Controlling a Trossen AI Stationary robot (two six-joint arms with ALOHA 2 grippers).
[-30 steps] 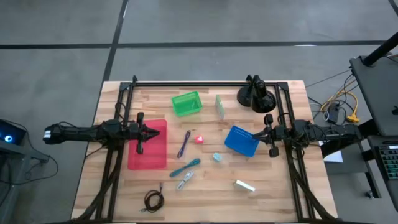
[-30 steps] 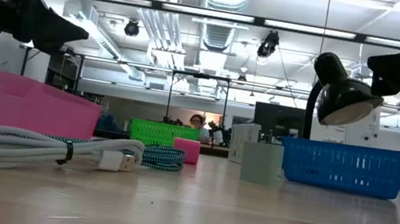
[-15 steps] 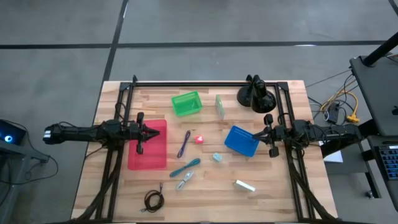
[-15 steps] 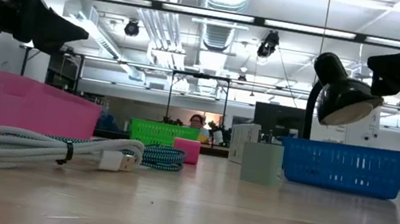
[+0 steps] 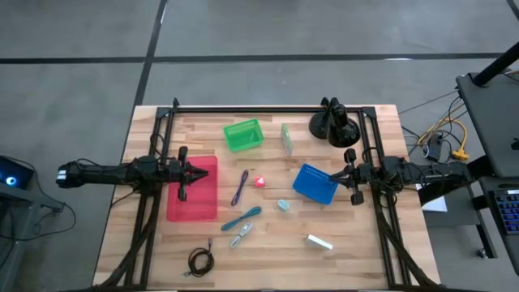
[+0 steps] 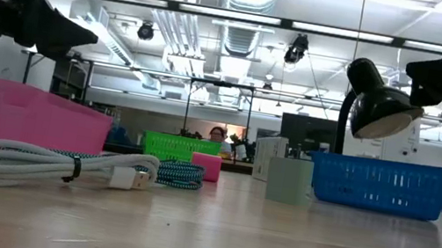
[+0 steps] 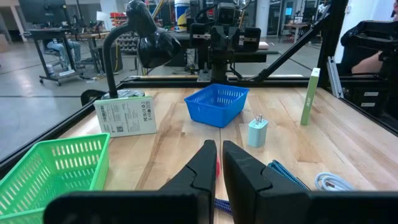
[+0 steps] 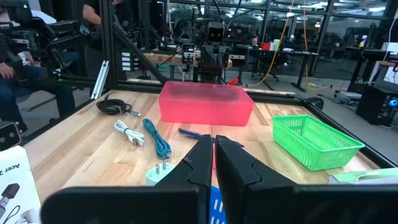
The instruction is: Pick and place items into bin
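Note:
My left gripper [image 5: 203, 172] is shut and empty, hovering over the pink bin [image 5: 193, 195] at the table's left. My right gripper [image 5: 336, 174] is shut and empty above the right edge of the blue basket [image 5: 314, 183]. On the table between them lie the purple bundled cable, the tiny pink-red piece [image 5: 260, 182], the pale blue bit [image 5: 283, 205], the teal bundled cable and the white bundled cable. The white bar [image 5: 319, 242] and the black coiled cable [image 5: 200, 260] lie nearer the front. The pale green block [image 5: 286, 138] stands at the back.
A green basket [image 5: 243, 135] sits at the back centre, and a black desk lamp [image 5: 332, 123] stands at the back right. Black frame rails run along the table's left, right and far sides. Bare wood shows at the front right.

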